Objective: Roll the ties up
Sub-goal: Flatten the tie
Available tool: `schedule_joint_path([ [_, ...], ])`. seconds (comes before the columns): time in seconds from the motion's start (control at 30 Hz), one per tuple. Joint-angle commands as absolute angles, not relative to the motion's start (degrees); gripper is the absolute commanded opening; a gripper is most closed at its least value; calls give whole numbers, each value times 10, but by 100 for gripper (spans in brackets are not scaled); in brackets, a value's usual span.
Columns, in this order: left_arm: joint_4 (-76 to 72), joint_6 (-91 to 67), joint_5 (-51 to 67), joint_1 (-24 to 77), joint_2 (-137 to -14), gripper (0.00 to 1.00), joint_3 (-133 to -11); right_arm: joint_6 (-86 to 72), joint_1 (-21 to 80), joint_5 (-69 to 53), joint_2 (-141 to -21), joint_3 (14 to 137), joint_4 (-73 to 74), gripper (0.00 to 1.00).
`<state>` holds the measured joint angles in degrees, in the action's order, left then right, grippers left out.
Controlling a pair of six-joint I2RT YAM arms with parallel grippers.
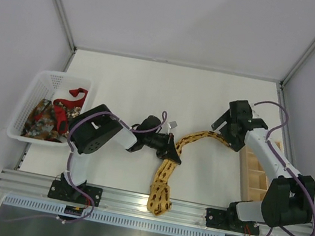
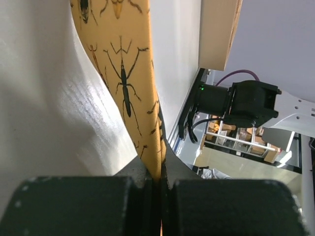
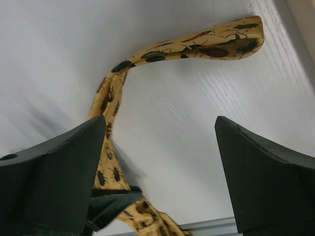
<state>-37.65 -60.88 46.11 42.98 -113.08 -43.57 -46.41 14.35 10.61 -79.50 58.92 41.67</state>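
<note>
Two arms out, one tie in play. Yellow tie [image 1: 164,177] with a dark insect print lies on the white table [image 1: 139,84], between the arms. Its wide end drapes over the near edge of the table onto the metal rail [image 1: 131,200]. From there it runs up to the left jaws, then bends right toward the right arm [image 1: 267,153].

Left arm [image 1: 97,129] reaches right across the table, jaws together and clamped on the yellow tie about midway along it. Left wrist view confirms: fabric pinched edge-on between the two fingers [image 2: 177,172], tie running away from them.

Right jaws wide apart, nothing between them. They hang over the narrow end of the tie; can't tell whether they touch it. In the right wrist view that end looks doubled back into a small fold on the table, and the strip twists on its way down toward the left jaws.

Other two ties sit in the white basket [image 1: 24,104] at the left edge of the table. Red tie [image 1: 76,93] at the back, dark patterned tie [image 1: 44,121] in front, both bunched up. Wooden tray [image 1: 255,172] with compartments lies at the right edge, partly under the right arm.
</note>
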Motion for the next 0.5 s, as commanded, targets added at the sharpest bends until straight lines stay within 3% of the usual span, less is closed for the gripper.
schedule_joint_path([
  [0.0, -358, -577, 447, 427, -1100, 0, -443, -581, 156, 161, -801, 591, 393, 100],
  [0.37, -372, -577, 446, 432, -1097, 1, -431, -686, 169, 272, -946, 673, 450, 99],
  [0.47, -367, -572, 447, 433, -1096, 0, -426, -688, 171, 297, -993, 721, 478, 92],
])
